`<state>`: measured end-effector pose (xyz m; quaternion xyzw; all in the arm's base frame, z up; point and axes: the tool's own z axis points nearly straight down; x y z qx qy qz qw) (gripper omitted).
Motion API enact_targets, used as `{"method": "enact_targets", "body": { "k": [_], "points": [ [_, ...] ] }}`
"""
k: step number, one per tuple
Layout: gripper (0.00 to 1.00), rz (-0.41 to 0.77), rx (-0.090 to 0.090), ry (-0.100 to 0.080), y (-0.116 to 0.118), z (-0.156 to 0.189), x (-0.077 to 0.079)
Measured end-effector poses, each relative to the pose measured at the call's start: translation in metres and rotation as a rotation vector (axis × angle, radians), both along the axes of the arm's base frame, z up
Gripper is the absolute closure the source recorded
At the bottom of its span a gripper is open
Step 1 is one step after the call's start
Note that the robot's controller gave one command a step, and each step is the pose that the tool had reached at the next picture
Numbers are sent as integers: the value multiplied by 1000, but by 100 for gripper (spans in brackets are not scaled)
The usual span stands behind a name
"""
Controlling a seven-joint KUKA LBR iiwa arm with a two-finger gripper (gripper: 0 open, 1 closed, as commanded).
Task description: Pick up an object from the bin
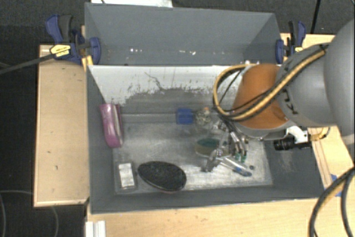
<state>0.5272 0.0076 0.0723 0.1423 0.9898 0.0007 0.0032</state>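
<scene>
First, along the front wall of the bin (183, 203) you have a small clear box (126, 175) and a black oval brush (162, 175). Further in, right of centre, the gripper (224, 152) hangs over a small teal disc (207, 145), with a blue-tipped pen (239, 168) just beside it. Whether the gripper is open or closed, you cannot tell. The disc is probably light, stiff and slick, so pinch it across its rim. A blue block (184, 116) sits at the back.

Bright bits in a scuffed grey bin (177, 36)
A black oval (161, 175) with a finely speckled face; just left of it a pale silvery packet (126, 175), up-left a pink bar (111, 125), above it a blue block (184, 116), right of it a teal disc (208, 145) under the arm's orange cover (258, 102).
</scene>
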Motion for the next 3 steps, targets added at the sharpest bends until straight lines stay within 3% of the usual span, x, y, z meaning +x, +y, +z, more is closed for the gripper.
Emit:
{"method": "enact_targets", "body": {
  "k": [1,2,3],
  "points": [
    [0,-103,2,1,30,29,-11],
    [0,-293,0,2,-10,28,9],
    [0,-528,3,-4,31,1,-9]
  ]
}}
